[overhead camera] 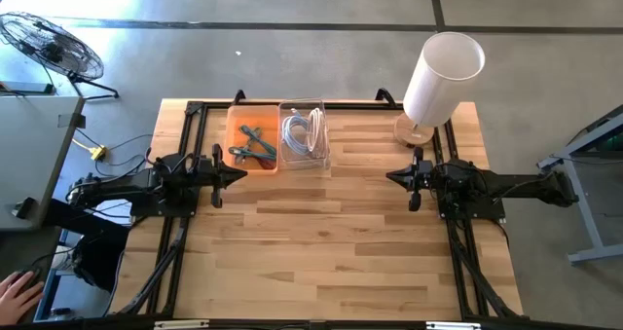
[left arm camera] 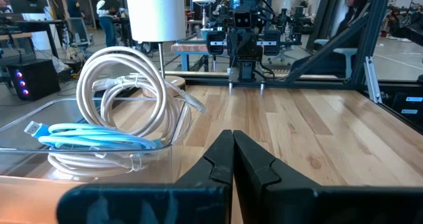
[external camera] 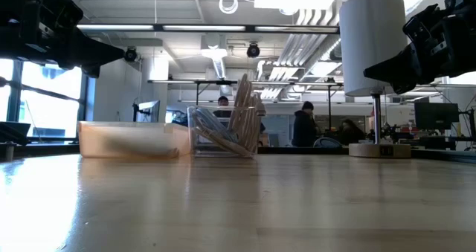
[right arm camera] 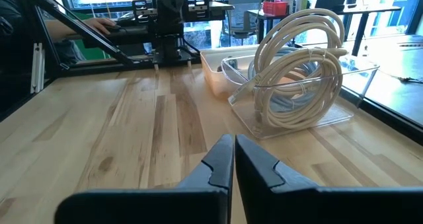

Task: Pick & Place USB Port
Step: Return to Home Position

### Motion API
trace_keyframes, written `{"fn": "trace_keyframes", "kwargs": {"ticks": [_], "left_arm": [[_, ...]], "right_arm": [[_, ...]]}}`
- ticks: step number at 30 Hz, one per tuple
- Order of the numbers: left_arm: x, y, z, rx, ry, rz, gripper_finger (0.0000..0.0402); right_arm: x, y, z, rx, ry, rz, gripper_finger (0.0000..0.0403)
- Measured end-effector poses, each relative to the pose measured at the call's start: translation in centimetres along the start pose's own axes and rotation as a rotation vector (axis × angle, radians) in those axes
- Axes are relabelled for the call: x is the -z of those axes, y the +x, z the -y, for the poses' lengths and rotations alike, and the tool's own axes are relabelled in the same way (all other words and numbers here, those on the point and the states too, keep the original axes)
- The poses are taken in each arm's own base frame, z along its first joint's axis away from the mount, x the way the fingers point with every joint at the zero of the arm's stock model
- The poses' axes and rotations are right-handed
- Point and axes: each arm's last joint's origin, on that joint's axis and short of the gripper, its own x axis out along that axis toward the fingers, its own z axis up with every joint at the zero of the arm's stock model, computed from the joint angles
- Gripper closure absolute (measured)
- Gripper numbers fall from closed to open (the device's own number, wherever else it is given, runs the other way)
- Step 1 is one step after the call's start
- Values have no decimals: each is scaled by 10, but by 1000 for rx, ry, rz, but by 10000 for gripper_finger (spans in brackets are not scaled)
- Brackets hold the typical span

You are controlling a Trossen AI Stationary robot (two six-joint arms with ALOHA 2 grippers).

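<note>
At the table's far side, a clear bin point(overhead camera: 304, 135) holds coiled white cables point(right arm camera: 301, 72) and a blue cable point(left arm camera: 92, 137) with a flat plug at one end. Left of it, touching, an orange bin point(overhead camera: 253, 145) holds several small grey-green pieces. I cannot make out which of these is the USB port. My left gripper point(overhead camera: 241, 174) hovers shut just in front of the orange bin, pointing level toward the table's right. My right gripper point(overhead camera: 391, 176) hovers shut at the table's right, pointing level toward the left. Neither has anything between its fingers.
A white cylinder lamp point(overhead camera: 443, 72) stands on a round wooden base point(overhead camera: 414, 130) at the far right corner, behind my right gripper. Bare wood point(overhead camera: 321, 242) spans the middle and near side of the table. A person's hand point(overhead camera: 18, 293) shows off the table's near left.
</note>
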Motion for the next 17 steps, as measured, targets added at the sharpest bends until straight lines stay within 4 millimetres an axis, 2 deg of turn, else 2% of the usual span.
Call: {"fn": "trace_keyframes", "kwargs": {"ticks": [17], "left_arm": [[0, 0, 0, 0, 0, 0, 401]], "right_arm": [[0, 0, 0, 0, 0, -1, 396]]}}
